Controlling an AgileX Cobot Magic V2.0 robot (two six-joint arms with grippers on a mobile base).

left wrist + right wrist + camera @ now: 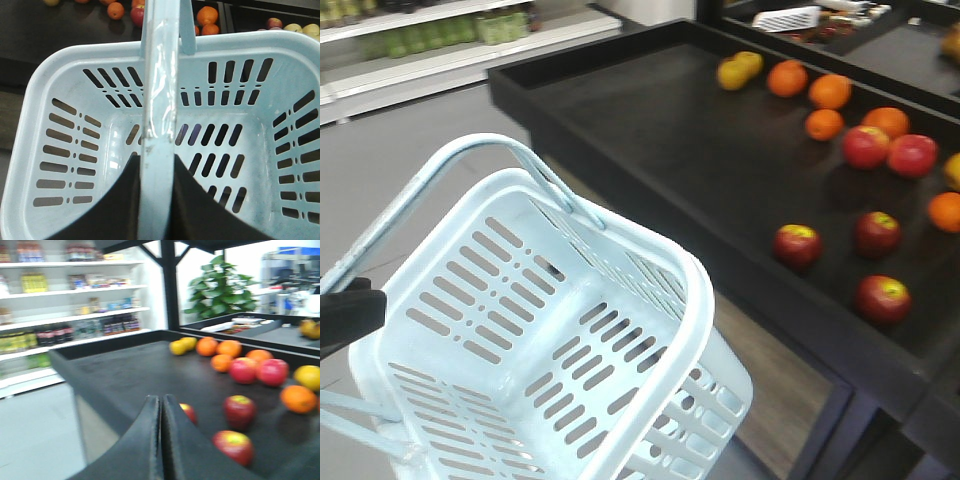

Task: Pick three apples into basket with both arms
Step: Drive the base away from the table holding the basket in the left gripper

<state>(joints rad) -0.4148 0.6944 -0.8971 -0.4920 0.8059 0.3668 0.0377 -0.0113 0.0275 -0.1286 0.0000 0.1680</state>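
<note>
The pale blue basket (698, 300) hangs empty beside the black display table, lower left in the front view. My left gripper (156, 156) is shut on the basket's handle (160, 100); in the front view it shows as a black shape (350, 315) at the left edge. Three dark red apples with yellow tops (798, 245) (877, 233) (883, 298) lie near the table's front edge, right of the basket. My right gripper (161, 399) is shut on nothing, hovering just before that edge. One apple (189, 413) is partly hidden behind its right finger, and two others (239, 410) (234, 446) lie to its right.
The table (650, 130) has a raised black rim. Farther back lie two brighter red apples (865, 146) (912, 155), several oranges (824, 124) and yellow-green fruits (738, 70). Store shelves (420, 40) stand at the far left, across grey floor.
</note>
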